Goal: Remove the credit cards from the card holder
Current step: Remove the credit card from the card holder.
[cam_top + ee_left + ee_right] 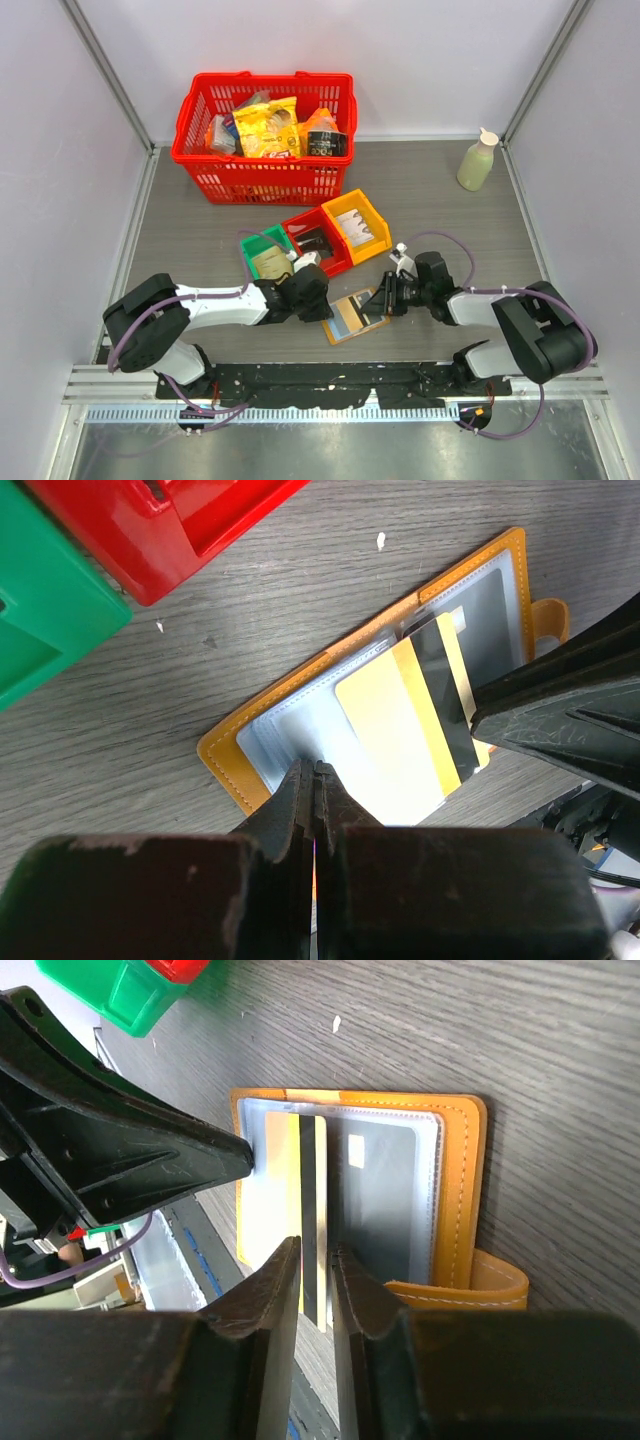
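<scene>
While checking from above, found holder [352, 320] lying open and flat close to the near edge of the tabletop, roughly midway between the left and right edges, with both arms reaching in over it. Recorded left gripper [316, 778] clenched, no gap between the fingers, tips down on the clear sleeves [290, 730] at the holder's side nearer the left edge; cannot tell whether pinching sleeve plastic or merely pressing on it. Recorded right gripper [316, 1252] slightly open, by all appearance, around the end of one card [400, 730], pale cream with a black stripe between yellow bands, seen running down between the two fingers in the right wrist view. Found that card lying askew across the sleeves, seemingly part-way out of its pocket; cannot tell the extent left inside. Saw what looks like a second card [380, 1190], greyish behind the plastic, seated in the neighbouring sleeve. Noted red bin [200, 520] and green bin [50, 620] just beyond the holder, toward the table's centre. Judged step in hand: drawing out the first card, holder braced by the left arm, extraction not yet complete. Judged next move to call for a straight pull along the pocket toward the right edge, firm grip on the thin card, and left pressure maintained to stop the holder dragging along.
</scene>
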You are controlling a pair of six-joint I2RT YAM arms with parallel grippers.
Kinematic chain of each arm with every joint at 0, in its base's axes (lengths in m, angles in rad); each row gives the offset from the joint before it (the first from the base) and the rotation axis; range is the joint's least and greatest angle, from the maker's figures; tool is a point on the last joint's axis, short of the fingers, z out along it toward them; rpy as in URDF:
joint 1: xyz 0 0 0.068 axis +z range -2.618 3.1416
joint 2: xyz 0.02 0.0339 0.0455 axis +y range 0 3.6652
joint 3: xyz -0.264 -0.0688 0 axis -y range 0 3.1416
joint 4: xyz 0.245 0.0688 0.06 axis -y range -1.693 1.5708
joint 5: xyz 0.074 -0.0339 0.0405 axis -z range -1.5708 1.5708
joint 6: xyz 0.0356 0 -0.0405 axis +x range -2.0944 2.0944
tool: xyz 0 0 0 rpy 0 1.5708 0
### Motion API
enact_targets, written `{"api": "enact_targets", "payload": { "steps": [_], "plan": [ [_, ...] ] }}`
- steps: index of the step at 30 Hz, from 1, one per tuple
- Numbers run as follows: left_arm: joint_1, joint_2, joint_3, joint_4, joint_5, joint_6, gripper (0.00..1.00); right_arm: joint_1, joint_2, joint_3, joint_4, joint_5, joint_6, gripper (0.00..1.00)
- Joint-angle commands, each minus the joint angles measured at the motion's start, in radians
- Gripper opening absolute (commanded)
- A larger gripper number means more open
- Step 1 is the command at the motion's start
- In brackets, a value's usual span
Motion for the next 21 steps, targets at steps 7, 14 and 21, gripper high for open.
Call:
{"api": "enact_targets", "payload": {
  "steps": [7,14,21],
  "plan": [
    [0.002,0.018,-0.011,-0.078,-0.007,0.019,0.0,0.022,0.125,0.056,0.102,-0.048,0.016,0.3],
    [0.004,0.014,-0.022,-0.075,-0.01,0.011,0.0,0.019,0.11,0.042,0.112,-0.032,0.029,0.01],
    [0.004,0.007,-0.03,-0.077,-0.013,0.008,0.0,-0.004,-0.144,0.108,-0.296,0.249,-0.117,0.01]
  ]
}}
